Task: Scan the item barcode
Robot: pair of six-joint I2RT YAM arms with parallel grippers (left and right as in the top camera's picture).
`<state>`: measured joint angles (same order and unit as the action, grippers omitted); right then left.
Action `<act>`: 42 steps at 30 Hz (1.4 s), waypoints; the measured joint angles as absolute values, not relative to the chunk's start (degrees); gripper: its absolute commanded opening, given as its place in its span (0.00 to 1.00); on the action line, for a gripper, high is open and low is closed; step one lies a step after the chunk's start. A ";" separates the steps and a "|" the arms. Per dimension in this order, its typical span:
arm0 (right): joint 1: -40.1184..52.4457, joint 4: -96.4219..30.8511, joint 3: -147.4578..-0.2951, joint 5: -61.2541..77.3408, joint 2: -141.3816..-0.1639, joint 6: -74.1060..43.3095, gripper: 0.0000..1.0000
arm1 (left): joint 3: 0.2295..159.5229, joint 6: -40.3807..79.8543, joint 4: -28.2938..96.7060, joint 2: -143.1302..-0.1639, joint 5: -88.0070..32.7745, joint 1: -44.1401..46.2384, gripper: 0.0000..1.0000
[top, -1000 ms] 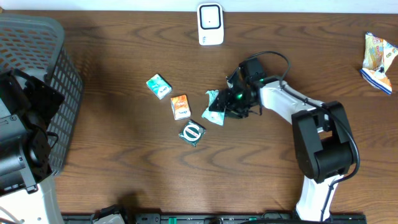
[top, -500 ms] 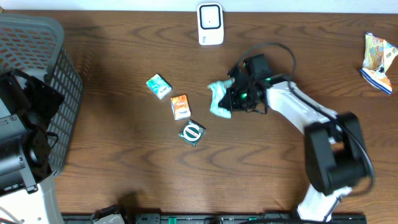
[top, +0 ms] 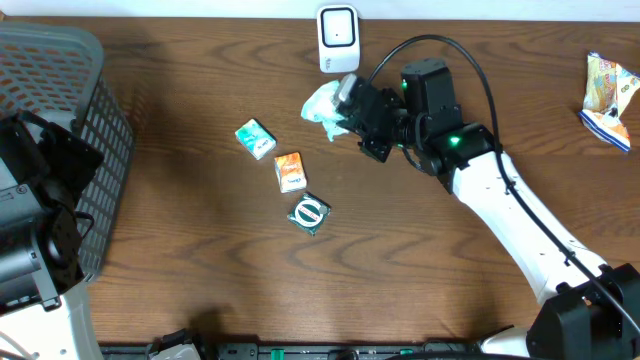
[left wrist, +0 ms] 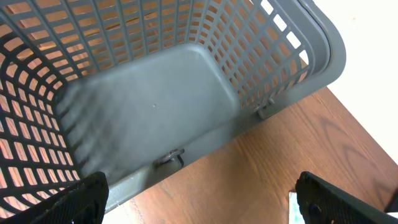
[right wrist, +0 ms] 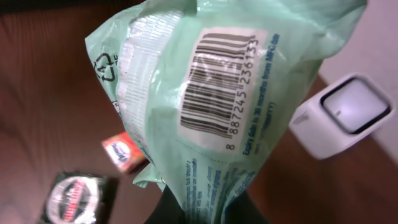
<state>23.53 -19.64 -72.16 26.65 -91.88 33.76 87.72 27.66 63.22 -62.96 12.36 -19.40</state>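
Table [top: 200, 290]: dark wood grain, fills the overhead view.

Basket [top: 60, 60]: grey plastic lattice at the table's left edge. The left wrist view looks down into it [left wrist: 186, 81]; the floor is bare.

Right arm [top: 510, 200]: white links with a black wrist, reaching from the lower right across to the upper centre.

Left arm [top: 35, 220]: black, parked beside the basket. Left gripper [left wrist: 199, 208]: jaws spread wide with one finger at each bottom corner of its wrist view, nothing between them, above the basket's near wall.

Snack bag [top: 608, 90]: crumpled, yellow and blue, far right edge, well apart from everything else.

Scanner [top: 338, 38]: white block with a dark window, upright at the back edge of the table, also seen in the right wrist view [right wrist: 345, 118].

Green packet [top: 322, 103]: the task item, a pale mint pouch held above the table just below and left of the scanner. Right gripper [top: 350, 112]: jaws pinched tight on the pouch's lower end [right wrist: 205, 205]. The barcode panel [right wrist: 217, 87] faces the wrist camera, its bars legible.

Small items lie left of centre on the table: teal box [top: 255, 138], orange box [top: 290, 171], dark packet with a round logo [top: 309, 213].
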 measured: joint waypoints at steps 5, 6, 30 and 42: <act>23.70 -18.13 -72.16 23.38 -91.88 37.74 0.01 | 87.72 27.68 63.22 -62.96 12.36 -19.40 0.95; 23.70 -17.63 -72.16 23.09 -91.88 38.15 0.01 | 87.72 27.66 63.22 -62.96 12.36 -19.40 0.95; 23.70 -18.28 -72.16 23.46 -92.03 32.34 0.01 | 87.72 27.66 63.22 -62.96 12.36 -19.40 0.95; 23.81 -24.97 -71.59 7.84 -104.22 1.37 0.27 | 87.72 27.66 63.22 -62.96 12.36 -19.40 0.95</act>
<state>23.81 -24.97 -71.59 7.84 -104.22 1.37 87.72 27.66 63.22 -62.96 12.36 -19.40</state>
